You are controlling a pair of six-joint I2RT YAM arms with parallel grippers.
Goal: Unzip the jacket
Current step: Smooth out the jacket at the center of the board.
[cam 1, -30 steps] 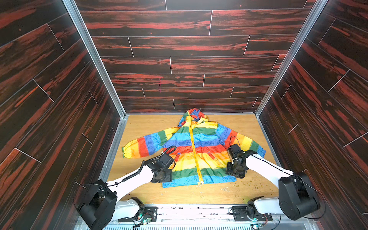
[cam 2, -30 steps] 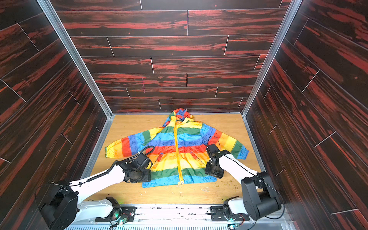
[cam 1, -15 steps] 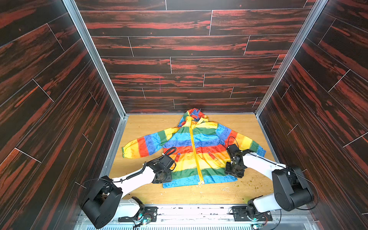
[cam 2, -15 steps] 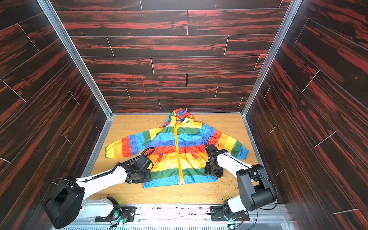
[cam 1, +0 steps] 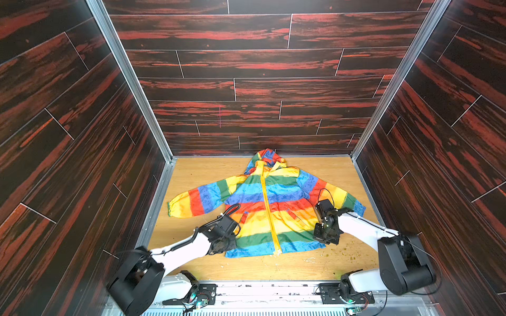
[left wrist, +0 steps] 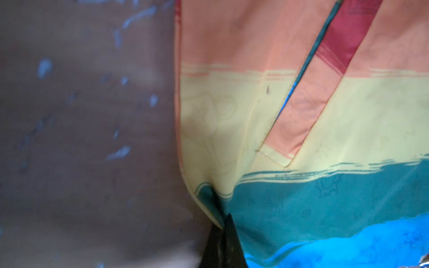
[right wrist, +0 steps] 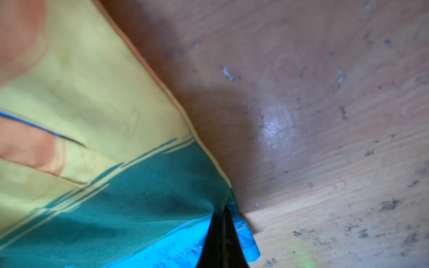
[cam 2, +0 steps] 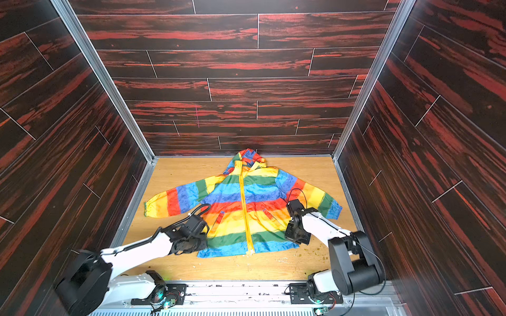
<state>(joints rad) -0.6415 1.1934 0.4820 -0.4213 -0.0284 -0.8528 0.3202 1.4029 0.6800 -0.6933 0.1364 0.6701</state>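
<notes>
- Dark red-and-black wood-grain panels (cam 1: 246,68): walls closing in three sides of the workspace.
- Light wooden table (cam 1: 205,175): floor of the enclosure, carrying everything below.
- Rainbow-striped jacket (cam 1: 287,191): lies flat and front-up at the table's middle in both top views, hood toward the back wall, sleeves spread to either side, blue hem nearest the arms.
- Left arm (cam 1: 180,249) and right arm (cam 1: 361,227): white links with black joints, each reaching to one lower side edge of the jacket.
- Yellow zipper (cam 1: 269,213): runs down the front from collar to hem and appears closed along its whole length.
- Left fingers (left wrist: 232,246): closed, pinching the side seam at the green stripe.
- Right fingers (right wrist: 233,250): closed, pinching gathered fabric where green meets the blue hem.
- Slanted pocket (left wrist: 299,111): beside the left fingers' grip.
- Dark crumbs (cam 1: 345,250): scattered on the table near the right arm.
</notes>
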